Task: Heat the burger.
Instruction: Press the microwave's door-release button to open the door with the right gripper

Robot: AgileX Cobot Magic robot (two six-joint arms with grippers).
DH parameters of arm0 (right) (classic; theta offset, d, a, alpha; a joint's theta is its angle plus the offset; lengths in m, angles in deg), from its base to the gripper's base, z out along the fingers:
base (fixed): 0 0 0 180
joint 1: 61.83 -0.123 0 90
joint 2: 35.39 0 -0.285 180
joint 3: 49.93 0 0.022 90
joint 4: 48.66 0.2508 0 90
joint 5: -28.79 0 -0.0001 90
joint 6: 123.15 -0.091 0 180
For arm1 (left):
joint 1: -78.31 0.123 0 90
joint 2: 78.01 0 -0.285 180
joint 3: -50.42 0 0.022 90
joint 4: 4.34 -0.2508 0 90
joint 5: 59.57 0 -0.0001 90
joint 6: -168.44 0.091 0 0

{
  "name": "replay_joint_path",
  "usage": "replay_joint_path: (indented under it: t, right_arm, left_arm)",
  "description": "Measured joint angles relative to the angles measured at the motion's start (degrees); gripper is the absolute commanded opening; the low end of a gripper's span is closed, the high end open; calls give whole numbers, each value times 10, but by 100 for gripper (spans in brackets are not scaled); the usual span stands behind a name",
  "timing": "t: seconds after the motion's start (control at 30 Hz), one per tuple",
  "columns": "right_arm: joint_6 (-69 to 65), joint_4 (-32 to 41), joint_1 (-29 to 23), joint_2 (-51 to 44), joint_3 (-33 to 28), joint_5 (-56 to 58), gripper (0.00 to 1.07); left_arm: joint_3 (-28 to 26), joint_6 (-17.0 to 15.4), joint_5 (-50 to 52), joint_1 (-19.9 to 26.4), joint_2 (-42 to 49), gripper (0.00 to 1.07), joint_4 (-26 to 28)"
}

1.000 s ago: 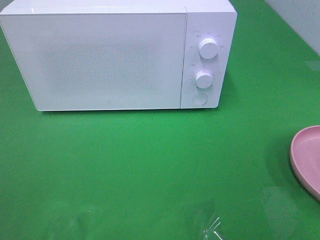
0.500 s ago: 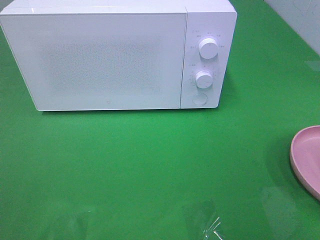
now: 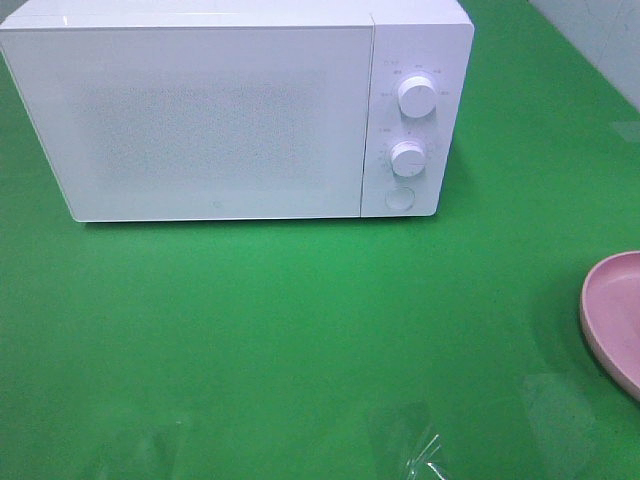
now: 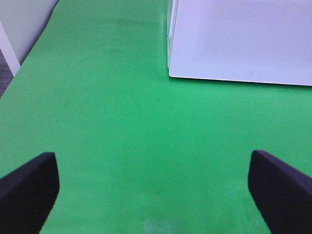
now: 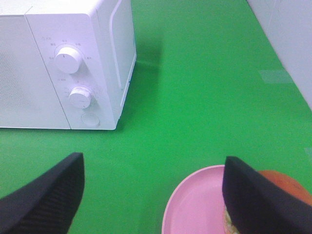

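Observation:
The burger (image 5: 288, 182) shows only in the right wrist view, as a strip of brown bun on the pink plate (image 5: 195, 207), mostly hidden behind one finger. My right gripper (image 5: 153, 195) is open and empty above the plate's near side. My left gripper (image 4: 153, 195) is open and empty over bare green table, in front of the microwave's left corner. The white microwave (image 3: 220, 120) stands at the back with its door shut. Neither gripper shows in the exterior high view, where only the edge of the plate (image 3: 612, 320) shows at the right.
The microwave has two white knobs (image 3: 416, 96) and a round button (image 3: 400, 198) on its right panel. It also shows in the left wrist view (image 4: 243, 39) and the right wrist view (image 5: 58, 63). A green mat (image 3: 300, 320) covers the table.

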Motion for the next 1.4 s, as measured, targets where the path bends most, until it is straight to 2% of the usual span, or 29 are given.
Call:
replay_joint_path:
  t: [0.27,0.4,0.5,0.57,0.97,1.0,1.27,1.4]
  right_arm:
    - [0,0,0,70,-11,-92,75]
    - [0,-1,0,139,-12,-172,75]
    - [0,-2,0,149,-14,-183,75]
    - [0,-15,0,194,-25,-254,75]
    - [25,-14,0,300,-73,-509,75]
    - [40,-6,0,319,-83,-556,75]
    - [104,72,-2,384,-108,-672,75]
    - [139,121,-33,419,-111,-706,75]
  left_arm:
    - [0,0,0,0,0,98,0]
    - [0,0,0,0,0,98,0]
    - [0,0,0,0,0,98,0]
    - [0,0,0,0,0,98,0]
    - [0,0,0,0,0,98,0]
    - [0,0,0,0,0,98,0]
    - [0,0,0,0,0,98,0]
    - [0,0,0,0,0,98,0]
